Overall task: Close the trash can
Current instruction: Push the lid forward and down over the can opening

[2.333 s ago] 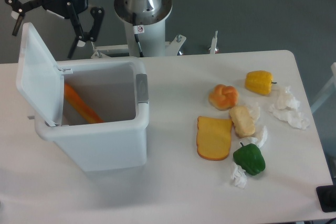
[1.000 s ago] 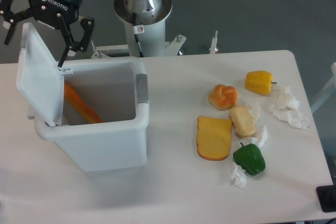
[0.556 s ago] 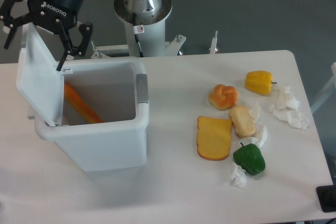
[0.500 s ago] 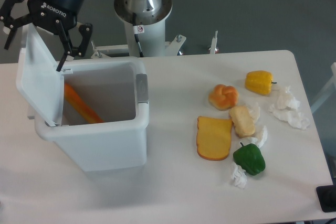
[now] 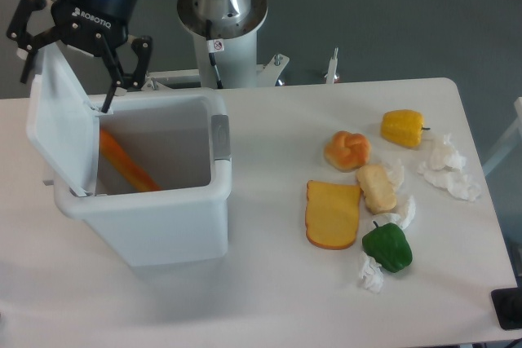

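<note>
Trash can point(image 5: 155, 201), white, stands directly below the gripper point(image 5: 67, 81), its flat lid point(image 5: 61, 124) raised upright at the left wall. Fingers point(image 5: 110, 95) are spread wide and grip nothing; they straddle the lid's top edge, one behind and left, the other over the open mouth. An orange object point(image 5: 126, 165) leans inside the bin. Well right of the fingers, on the table point(image 5: 269, 299), lie a yellow pepper point(image 5: 403, 127), a bun point(image 5: 347, 150), a bread slice point(image 5: 333, 214) and a green pepper point(image 5: 387, 247).
</note>
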`<state>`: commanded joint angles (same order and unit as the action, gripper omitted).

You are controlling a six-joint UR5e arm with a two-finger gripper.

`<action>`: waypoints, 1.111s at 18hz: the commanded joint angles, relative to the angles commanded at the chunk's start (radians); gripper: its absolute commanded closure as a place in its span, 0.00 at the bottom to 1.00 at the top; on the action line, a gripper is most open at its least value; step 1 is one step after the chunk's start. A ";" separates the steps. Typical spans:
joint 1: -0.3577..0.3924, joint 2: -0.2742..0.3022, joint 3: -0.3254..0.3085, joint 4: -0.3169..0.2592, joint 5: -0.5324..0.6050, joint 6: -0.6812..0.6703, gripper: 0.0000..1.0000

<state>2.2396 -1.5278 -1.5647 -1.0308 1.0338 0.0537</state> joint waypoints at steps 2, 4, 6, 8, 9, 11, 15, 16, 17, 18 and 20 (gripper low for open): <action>0.000 0.000 0.002 0.002 0.028 0.006 0.00; 0.002 -0.002 0.002 0.000 0.048 0.021 0.00; 0.002 -0.002 0.002 0.000 0.093 0.043 0.00; 0.003 -0.002 0.002 0.000 0.138 0.048 0.00; 0.005 0.000 0.000 -0.003 0.147 0.048 0.00; 0.011 0.000 -0.008 -0.003 0.153 0.048 0.00; 0.058 -0.003 -0.008 -0.005 0.155 0.049 0.00; 0.070 -0.003 -0.009 -0.005 0.155 0.051 0.00; 0.081 -0.005 -0.009 -0.005 0.155 0.061 0.00; 0.087 -0.006 -0.011 -0.006 0.155 0.086 0.00; 0.103 -0.005 -0.021 -0.006 0.176 0.123 0.00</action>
<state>2.3423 -1.5325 -1.5861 -1.0370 1.2101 0.1762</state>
